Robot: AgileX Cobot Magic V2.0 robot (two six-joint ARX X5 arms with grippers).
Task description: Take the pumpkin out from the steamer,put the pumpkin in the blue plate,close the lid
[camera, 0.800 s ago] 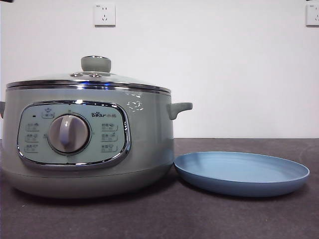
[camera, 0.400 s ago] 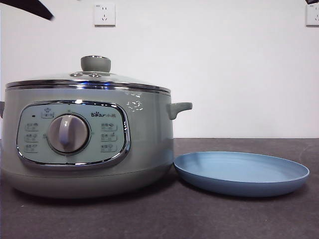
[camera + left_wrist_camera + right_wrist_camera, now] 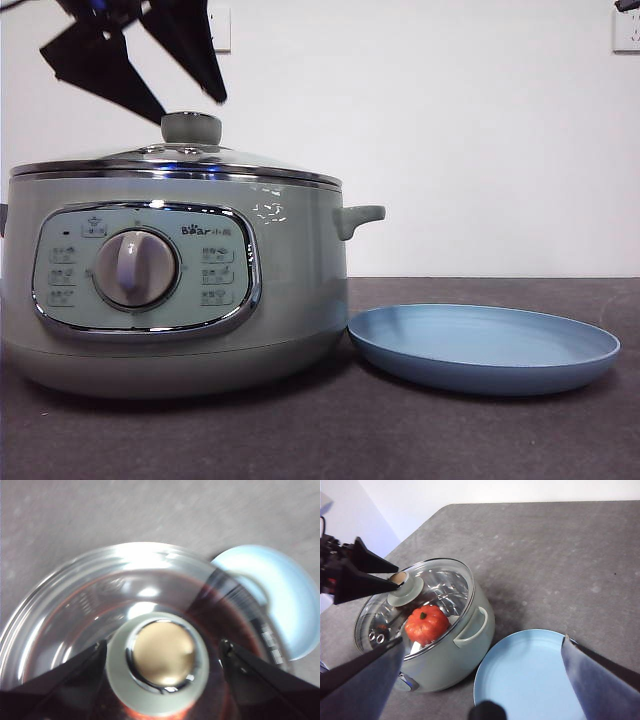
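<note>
Care now lies in lowering the left gripper (image 3: pixel 162 652), jaws wide either side of the knob of the lid (image 3: pixel 190 150), straight down before pinching, as the pumpkin (image 3: pixel 426 624) sits inside the closed steamer (image 3: pixel 290 290) beside the blue plate (image 3: pixel 484 345), while the right gripper (image 3: pixel 480 680) waits wide-jawed

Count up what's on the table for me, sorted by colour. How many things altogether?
Pale green: 1, the steamer
Clear glass: 1, the lid on the steamer
Orange: 1, the pumpkin under the lid
Blue: 1, the plate
Total: 4
</note>
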